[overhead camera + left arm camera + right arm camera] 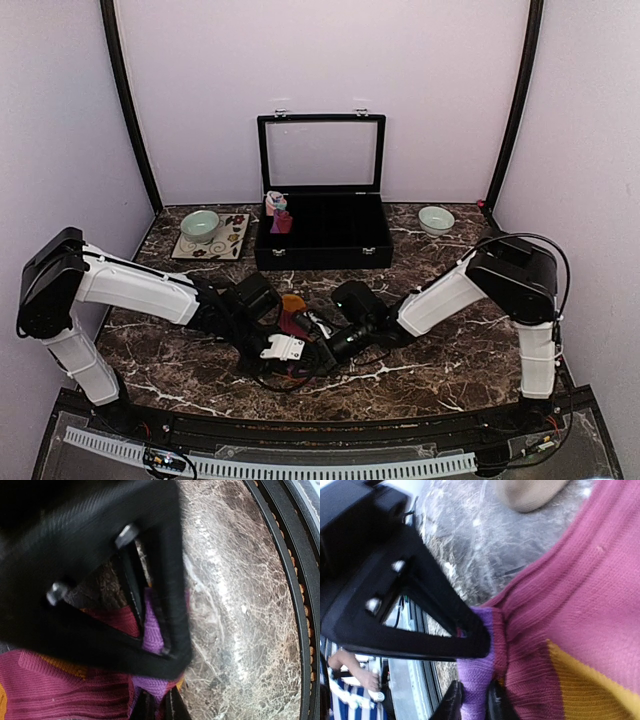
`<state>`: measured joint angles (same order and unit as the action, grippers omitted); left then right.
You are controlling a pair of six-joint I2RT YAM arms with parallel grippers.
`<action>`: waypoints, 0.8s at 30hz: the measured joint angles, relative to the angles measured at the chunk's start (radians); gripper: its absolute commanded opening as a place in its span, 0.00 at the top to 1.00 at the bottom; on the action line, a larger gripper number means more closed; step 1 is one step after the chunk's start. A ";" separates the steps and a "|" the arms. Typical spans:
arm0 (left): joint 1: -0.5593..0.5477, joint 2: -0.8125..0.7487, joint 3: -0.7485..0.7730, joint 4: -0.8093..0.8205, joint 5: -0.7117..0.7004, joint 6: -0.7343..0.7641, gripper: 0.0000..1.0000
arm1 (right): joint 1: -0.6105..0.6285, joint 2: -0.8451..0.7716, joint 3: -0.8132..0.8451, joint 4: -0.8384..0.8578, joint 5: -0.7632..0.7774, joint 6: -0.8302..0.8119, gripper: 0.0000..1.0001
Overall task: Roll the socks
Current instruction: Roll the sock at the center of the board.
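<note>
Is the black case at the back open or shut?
Open. The black case has its glass-paned lid standing upright at the back, compartments exposed.

Red sock [65, 690] cut off, left tool [161, 680] blurred

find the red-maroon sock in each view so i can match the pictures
top external: the red-maroon sock is a small maroon and orange patch at table centre, mostly covered.
left wrist: lower left, purple cuff towards the middle.
right wrist: fills the right side, purple cuff at bottom centre.
shared landmark: the dark marble table, seen in all three.
</note>
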<state>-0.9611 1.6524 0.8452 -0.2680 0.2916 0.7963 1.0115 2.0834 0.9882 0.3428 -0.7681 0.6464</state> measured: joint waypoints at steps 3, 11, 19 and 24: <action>0.023 0.031 0.034 -0.021 0.035 -0.006 1.00 | 0.000 -0.040 -0.021 0.004 0.042 -0.011 0.65; 0.093 0.121 0.130 -0.077 0.201 0.024 1.00 | -0.019 -0.128 -0.090 0.028 0.171 -0.019 0.01; 0.102 0.174 0.198 -0.082 0.290 0.091 1.00 | -0.048 -0.233 -0.195 0.076 0.318 -0.042 0.01; 0.121 0.216 0.215 -0.133 0.291 0.032 1.00 | -0.042 -0.338 -0.290 0.048 0.446 -0.070 0.01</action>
<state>-0.8402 1.8687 1.0599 -0.4007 0.5827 0.8284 0.9695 1.7454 0.6983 0.3908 -0.3225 0.5766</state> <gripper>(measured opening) 0.071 0.993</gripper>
